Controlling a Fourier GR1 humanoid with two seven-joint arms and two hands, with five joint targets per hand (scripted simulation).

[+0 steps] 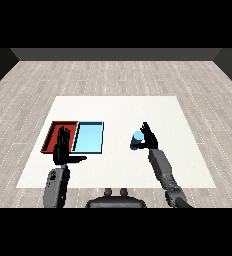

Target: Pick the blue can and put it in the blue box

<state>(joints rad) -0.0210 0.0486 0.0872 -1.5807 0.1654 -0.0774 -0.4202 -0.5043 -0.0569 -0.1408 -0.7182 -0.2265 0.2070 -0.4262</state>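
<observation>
Right hand (149, 138) fingers open at can (136, 140), beside blue tray (89, 138). Carry can upright, lower inside rim. Left hand (63, 147) fingers straight, released.

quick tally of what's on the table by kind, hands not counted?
Cans: 1, the blue can, right hand open beside it
Trays: 2, the red tray and the light blue tray, side by side
Total: 3
</observation>
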